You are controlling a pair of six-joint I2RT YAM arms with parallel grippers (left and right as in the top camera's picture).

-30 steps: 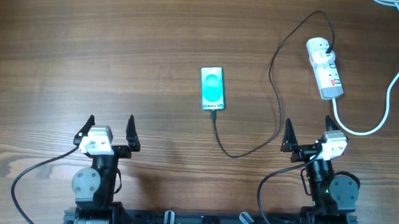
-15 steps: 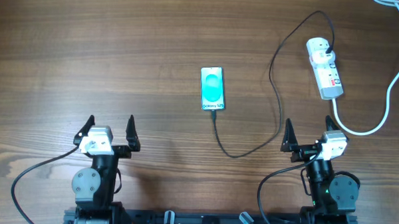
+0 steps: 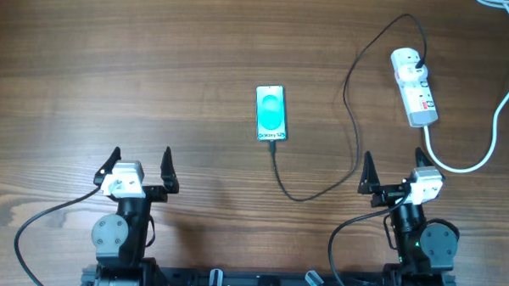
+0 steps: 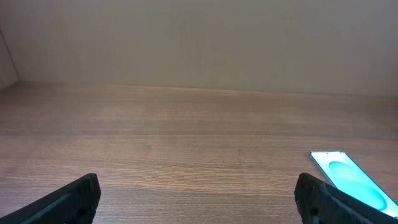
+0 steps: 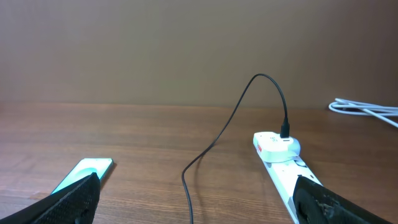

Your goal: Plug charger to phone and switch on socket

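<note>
- Phone (image 3: pixel 271 112), seen from overhead, lies flat near the middle of the table (image 3: pixel 113 53) with its turquoise screen lit. Bare wood is open to its left and on its far side.
- Charger (image 3: pixel 351 121) meets the phone's near short end and loops toward the right arm. It then runs up to the far end of the socket (image 3: pixel 413 89) at the right. A white lead (image 3: pixel 484 134) curls from the socket toward the right edge.
- Left gripper (image 3: pixel 141 154) sits at the near edge, spread wide, holding and touching nothing, with clear wood ahead of it.
- Right gripper (image 3: pixel 393 158) is also spread wide and holds nothing. Its outer finger looks just beside the lead's bend, and contact cannot be told.
- Left wrist view: the left gripper (image 4: pixel 196 186) has its fingers (image 4: pixel 68 199) far apart at the bottom corners, with nothing between them. The phone (image 4: pixel 348 180) lies low on the right, near the right finger. Open table (image 4: pixel 155 124) reaches to a plain wall.
- Right wrist view: the right gripper (image 5: pixel 196 186) is wide apart and empty. The phone (image 5: pixel 87 171) lies beside the left finger and the socket (image 5: pixel 280 149) beside the right one. The charger (image 5: pixel 217 140) arcs down from the socket into the gap between them. The lead (image 5: pixel 367 111) lies far right.
</note>
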